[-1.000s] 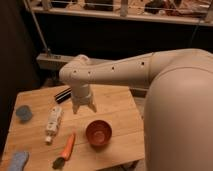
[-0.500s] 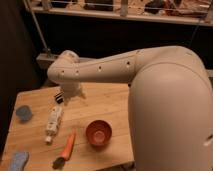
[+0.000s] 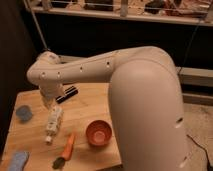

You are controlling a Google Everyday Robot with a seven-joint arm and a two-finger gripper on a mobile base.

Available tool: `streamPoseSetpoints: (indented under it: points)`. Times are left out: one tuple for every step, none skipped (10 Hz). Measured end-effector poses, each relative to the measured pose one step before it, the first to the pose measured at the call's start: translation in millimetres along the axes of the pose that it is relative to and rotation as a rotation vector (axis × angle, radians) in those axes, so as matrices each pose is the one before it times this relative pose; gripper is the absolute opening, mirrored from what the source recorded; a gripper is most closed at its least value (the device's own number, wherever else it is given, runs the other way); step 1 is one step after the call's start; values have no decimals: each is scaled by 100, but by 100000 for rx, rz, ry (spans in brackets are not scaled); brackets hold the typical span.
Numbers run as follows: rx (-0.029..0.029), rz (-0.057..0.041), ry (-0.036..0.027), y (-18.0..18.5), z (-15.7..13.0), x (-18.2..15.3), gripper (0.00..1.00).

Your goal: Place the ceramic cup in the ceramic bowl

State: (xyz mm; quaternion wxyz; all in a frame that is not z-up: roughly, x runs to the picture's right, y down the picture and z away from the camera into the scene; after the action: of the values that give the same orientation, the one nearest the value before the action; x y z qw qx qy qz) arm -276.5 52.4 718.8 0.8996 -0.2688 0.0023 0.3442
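Note:
The ceramic cup (image 3: 23,113), small, round and blue-grey, stands on the wooden table (image 3: 85,107) near its left edge. The ceramic bowl (image 3: 98,133), glossy reddish-brown and empty, stands at the table's front right. My gripper (image 3: 48,103) hangs from the white arm over the left middle of the table. It is to the right of the cup, apart from it, and well left of and behind the bowl. It holds nothing that I can see.
A white bottle (image 3: 54,122) lies just below the gripper. An orange carrot-like item (image 3: 67,147) lies left of the bowl. A black oblong object (image 3: 67,94) lies behind the gripper. A speckled blue pad (image 3: 17,161) lies at the front left corner.
The arm has swung left across the table, carrying the gripper from above the bowl's side toward the cup. The objects have not moved.

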Motion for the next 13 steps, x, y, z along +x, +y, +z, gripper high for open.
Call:
streamPoseSetpoints:
  points:
    - [-456,-5740,1305,1442,481,-1108,65]
    - [-349,-3462,607,911,346,-784,65]
    - [-691,-4563,686,1250,464,-1134,65]
    - [-424,-3373,458,739,427,-916,65]
    - [-794,-4828,278,1055,643,-1405,65]
    - [-863,-3619,-179,806,491,-1205,65]
    - [-447,-1891,-53,324,277,-667,65]
    - [-1071,-3504,-540,597,588,-1402,65]
    - [-601,-1834,-380,321,333,-798,65]
    - [-774,-2022,-331,444,422,-848,65]
    - [-968,-2683,-405,630,588,-955,65]
    - [-624,-1491,-658,302,326,-519,65]
    - [-766,-1796,-806,339,382,-528,65]
